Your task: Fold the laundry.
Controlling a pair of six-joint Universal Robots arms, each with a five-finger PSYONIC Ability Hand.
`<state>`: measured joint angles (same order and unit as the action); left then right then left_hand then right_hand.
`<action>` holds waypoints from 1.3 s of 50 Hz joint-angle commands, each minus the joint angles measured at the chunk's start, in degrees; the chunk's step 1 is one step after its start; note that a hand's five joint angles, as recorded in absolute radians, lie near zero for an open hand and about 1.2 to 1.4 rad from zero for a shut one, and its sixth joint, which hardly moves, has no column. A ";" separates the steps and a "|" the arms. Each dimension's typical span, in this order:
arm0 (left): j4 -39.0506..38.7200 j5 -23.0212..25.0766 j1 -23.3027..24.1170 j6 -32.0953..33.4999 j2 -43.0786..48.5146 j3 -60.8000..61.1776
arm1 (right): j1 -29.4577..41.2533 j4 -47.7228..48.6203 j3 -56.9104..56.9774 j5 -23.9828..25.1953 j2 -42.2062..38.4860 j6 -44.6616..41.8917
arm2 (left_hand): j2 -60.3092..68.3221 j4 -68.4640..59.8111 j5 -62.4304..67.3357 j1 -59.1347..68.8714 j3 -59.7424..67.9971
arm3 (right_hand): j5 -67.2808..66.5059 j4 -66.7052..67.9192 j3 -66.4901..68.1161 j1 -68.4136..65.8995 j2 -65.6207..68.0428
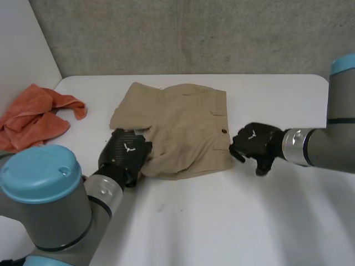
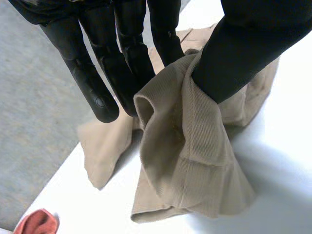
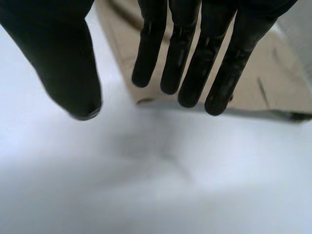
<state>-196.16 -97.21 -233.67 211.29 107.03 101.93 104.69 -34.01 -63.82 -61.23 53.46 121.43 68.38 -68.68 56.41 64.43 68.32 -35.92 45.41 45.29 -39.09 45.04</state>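
Tan shorts (image 1: 183, 122) lie spread out in the middle of the white table (image 1: 222, 221). My left hand (image 1: 126, 152) is at their near left corner. In the left wrist view its thumb (image 2: 248, 48) and fingers (image 2: 126, 63) pinch a bunched fold of the shorts (image 2: 185, 161), lifted a little off the table. My right hand (image 1: 258, 143) hovers just off the shorts' right edge, near a small button. In the right wrist view its fingers (image 3: 190, 53) hang straight, the thumb stands apart, and nothing is between them. The shorts' edge (image 3: 282, 83) lies just past the fingertips.
A crumpled orange cloth (image 1: 33, 116) lies at the table's far left edge, and a bit of it (image 2: 36, 222) is in the left wrist view. A grey wall runs behind the table. Bare white tabletop stretches in front of the shorts.
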 commanded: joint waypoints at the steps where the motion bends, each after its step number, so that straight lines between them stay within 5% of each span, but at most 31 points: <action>1: 0.07 -0.79 -0.03 -0.09 -0.16 -3.49 | -0.36 14.11 -6.03 -0.73 5.84 27.39 | 10.97 -10.66 12.94 14.92 11.03 | 18.78 -18.26 -18.15 11.94 -17.89; 8: 0.25 -0.88 0.58 -1.23 -5.07 -6.83 | 0.33 30.03 -23.07 -2.31 17.19 48.17 | 11.47 -11.17 13.44 15.42 11.53 | 35.30 -34.78 -34.67 28.46 -34.42; 14: 1.65 -0.79 1.11 -6.50 -10.17 -12.19 | 2.79 38.92 -33.03 -13.55 19.93 60.41 | 11.62 -11.32 13.59 15.57 11.68 | 35.92 -35.41 -35.29 29.09 -35.04; 19: 4.99 -0.79 2.60 -9.75 -10.97 -16.58 | 12.27 46.82 -35.94 -23.03 19.32 66.73 | 11.62 -11.32 13.59 15.57 11.68 | 35.92 -35.41 -35.29 29.09 -35.04; 23: 5.87 -0.79 3.22 -10.90 -10.88 -17.99 | 15.36 50.09 -35.50 -26.91 16.52 68.06 | 11.62 -11.32 13.59 15.57 11.68 | 35.92 -35.41 -35.29 29.09 -35.04; 33: 5.96 -0.97 3.30 -10.90 -10.00 -18.26 | 19.41 51.32 -35.58 -28.15 12.90 77.20 | 11.62 -11.32 13.59 15.57 11.68 | 35.92 -35.41 -35.29 29.09 -35.04; 52: 6.05 -0.97 3.30 -10.64 -9.56 -19.40 | 18.79 50.80 -41.13 -27.54 17.47 78.70 | 11.62 -11.32 13.59 15.57 11.68 | 35.92 -35.41 -35.29 29.09 -35.04; 65: 6.14 -1.67 4.18 -10.90 -9.56 -19.14 | 21.87 51.68 -32.96 -28.15 5.70 83.53 | 11.62 -11.32 13.59 15.57 11.68 | 35.92 -35.41 -35.29 29.09 -35.04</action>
<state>-190.09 -98.26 -229.81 200.48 97.46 82.57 125.10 17.17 -101.41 -89.16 64.98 203.20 68.43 -68.86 56.41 64.43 68.32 -3.90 13.21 12.23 -11.47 12.55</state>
